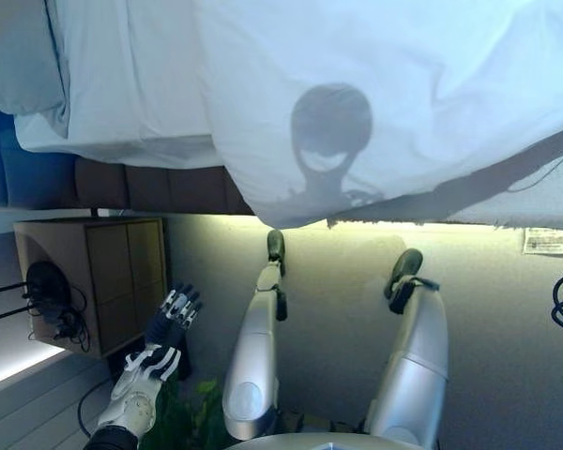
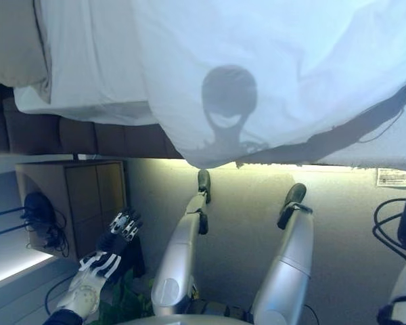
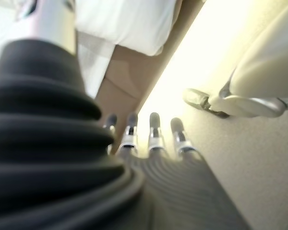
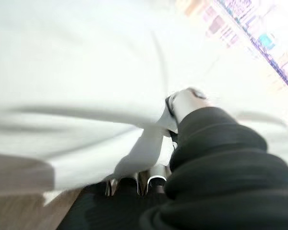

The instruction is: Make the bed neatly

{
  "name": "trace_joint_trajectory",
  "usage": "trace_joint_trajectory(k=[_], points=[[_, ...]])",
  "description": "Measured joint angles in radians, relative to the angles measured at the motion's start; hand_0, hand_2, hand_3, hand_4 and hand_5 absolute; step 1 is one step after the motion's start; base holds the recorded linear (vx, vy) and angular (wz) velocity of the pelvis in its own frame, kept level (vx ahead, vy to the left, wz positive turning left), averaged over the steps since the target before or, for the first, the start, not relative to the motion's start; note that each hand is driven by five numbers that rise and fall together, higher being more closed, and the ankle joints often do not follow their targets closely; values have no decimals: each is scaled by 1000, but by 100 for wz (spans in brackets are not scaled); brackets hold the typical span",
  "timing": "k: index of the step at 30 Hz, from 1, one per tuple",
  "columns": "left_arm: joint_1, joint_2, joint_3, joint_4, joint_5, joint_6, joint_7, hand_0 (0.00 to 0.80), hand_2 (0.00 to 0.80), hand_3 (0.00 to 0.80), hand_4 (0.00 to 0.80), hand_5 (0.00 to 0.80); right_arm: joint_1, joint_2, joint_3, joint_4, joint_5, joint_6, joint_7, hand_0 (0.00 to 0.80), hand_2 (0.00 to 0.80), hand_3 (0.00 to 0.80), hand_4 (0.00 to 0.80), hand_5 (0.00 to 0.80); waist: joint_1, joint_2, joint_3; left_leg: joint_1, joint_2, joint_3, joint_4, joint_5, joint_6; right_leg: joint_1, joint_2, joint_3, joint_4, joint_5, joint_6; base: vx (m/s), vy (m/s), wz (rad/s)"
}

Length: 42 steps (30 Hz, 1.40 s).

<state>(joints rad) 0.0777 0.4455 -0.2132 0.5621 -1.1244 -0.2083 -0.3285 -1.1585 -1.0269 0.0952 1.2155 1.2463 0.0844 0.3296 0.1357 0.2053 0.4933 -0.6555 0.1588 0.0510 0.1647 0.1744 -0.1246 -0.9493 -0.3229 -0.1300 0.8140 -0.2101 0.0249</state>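
Nearest us, at the lower left of the left eye view, our left hand point(image 1: 169, 323) hangs low with its fingers straight and spread, holding nothing; its own wrist view shows them in a loose row over bare floor. We judge it idle here, parked beside the wooden nightstand point(image 1: 122, 277) so that it stays out of the way of the cloth.

Our right hand point(image 4: 182, 108) does not show in the eye views. Its wrist view shows it up against the white duvet point(image 1: 375, 103), with a fold of cloth bunched against the thumb and the fingers running under the fabric. Whether they are curled on the cloth we cannot tell. We judge that this arm is working the cover.

Farther up, the duvet fills the upper middle and right of the frame, its corner drooping over the dark bed frame point(image 1: 159, 187) toward the floor. That overhang is why the bed is not yet neat. At the upper left lies a pillow point(image 1: 23, 70) on the white sheet point(image 1: 131, 84).
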Motion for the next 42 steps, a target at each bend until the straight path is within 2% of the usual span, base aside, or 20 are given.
trace_joint_trajectory(k=[14, 20, 23, 25, 29, 33, 36, 40, 42], points=[[1, 9, 0, -10, -10, -3, -6, 0, 0, 0, 0, 0, 0, 2, 18, 1, -22, 4, 4, 800, 800, 800, 800, 800, -1, 0, 0, 26, -4, 1, -12, 0, 0, 25, -5, -2, -8, 3, 3, -32, 35, 0], [-1, 6, -3, -10, -10, -4, -18, 0, 0, 0, 0, 0, 14, 15, 36, 0, -57, 59, 8, 800, 800, 800, 800, 800, -12, 1, -1, 77, 11, 3, -34, 0, 0, 99, 8, -18, -67, 23, 11, -13, 84, -7], [-5, 6, -7, -11, -10, -4, -20, 0, 0, 0, 0, 0, 60, 21, 36, 0, -79, 86, 17, 800, 800, 800, 800, 800, -14, 1, -1, 127, 12, 11, -52, 0, 0, 158, 15, -23, -107, 38, 23, -2, 121, -8], [-9, 7, -15, -13, -9, -4, -19, 0, 0, 0, 0, 0, 82, 28, 36, -1, -97, 105, 18, 800, 800, 800, 800, 800, -18, 1, -1, 159, 14, 32, -58, -1, -1, 200, 19, -28, -139, 48, 33, -81, 112, -10], [-59, -7, -50, 24, -5, -2, -2, 0, 0, 0, 0, 0, 119, 44, 37, -2, -118, 145, 22, 800, 800, 800, 800, 800, -37, 1, -1, 216, 16, 35, -75, -3, -3, 291, 25, -44, -216, 85, 52, -9, 115, -4], [-123, -22, -73, 76, 12, -1, 17, 0, 0, 0, 0, 0, 136, 67, 37, -8, -118, 165, 27, 800, 800, 800, 800, 800, -45, 0, 0, 271, 17, 57, -98, -5, -1, 371, 39, -42, -317, 137, 72, 6, 115, -14], [-156, -39, -80, 100, 13, -1, 36, 0, 0, 0, 0, 0, 170, 99, 37, -45, -118, 178, 31, 800, 800, 800, 800, 800, -68, -4, 3, 306, 9, 63, -113, -6, -1, 430, 39, -44, -384, 172, 89, 10, 101, -5], [-194, -53, -80, 120, 34, -1, 56, 0, 0, 0, 0, 0, 220, 121, 35, -76, -118, 186, 31, 800, 800, 800, 800, 800, -78, -16, 10, 344, 3, 82, -123, -6, -1, 495, 42, -43, -464, 217, 105, 28, 54, -9], [-201, -51, -78, 135, 46, -1, 64, 0, 0, 0, 0, 0, 247, 150, 35, -82, -117, 186, 31, 800, 800, 800, 800, 800, -86, -33, 12, 364, 2, 84, -124, -10, -6, 525, 43, -44, -492, 229, 111, 55, 32, -2]])
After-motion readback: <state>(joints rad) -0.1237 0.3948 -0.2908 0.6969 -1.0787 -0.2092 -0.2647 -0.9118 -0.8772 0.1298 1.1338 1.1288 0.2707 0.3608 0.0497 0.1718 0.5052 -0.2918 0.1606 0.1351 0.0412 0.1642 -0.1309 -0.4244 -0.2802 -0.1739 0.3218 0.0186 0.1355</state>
